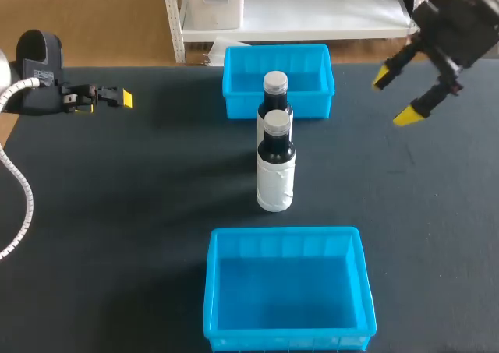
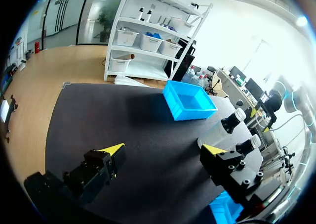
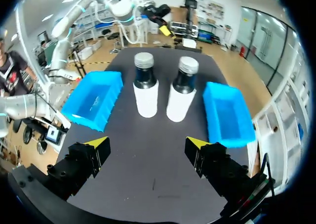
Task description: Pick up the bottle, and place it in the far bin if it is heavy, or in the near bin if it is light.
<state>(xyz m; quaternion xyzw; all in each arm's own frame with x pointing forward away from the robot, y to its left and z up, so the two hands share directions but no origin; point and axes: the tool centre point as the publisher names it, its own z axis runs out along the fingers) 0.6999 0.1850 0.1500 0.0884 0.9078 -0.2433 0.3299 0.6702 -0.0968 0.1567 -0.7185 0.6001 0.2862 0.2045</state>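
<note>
Two dark bottles with white labels and grey caps stand mid-table in line. The far bottle (image 1: 275,96) (image 3: 182,88) stands right in front of the far blue bin (image 1: 296,61) (image 3: 227,112). The nearer bottle (image 1: 276,166) (image 3: 145,90) stands just behind the near blue bin (image 1: 284,233) (image 3: 96,98). My right gripper (image 1: 394,96) (image 3: 147,142) hangs open above the table's far right, apart from both bottles. At the far left my left gripper (image 1: 109,97) (image 2: 163,149) is open and holds nothing, with the far bin (image 2: 190,101) and both bottles (image 2: 232,122) ahead of it.
Both bins hold nothing. Dark table surface lies bare to the left and right of the bottles. The table's far edge runs just behind the far bin.
</note>
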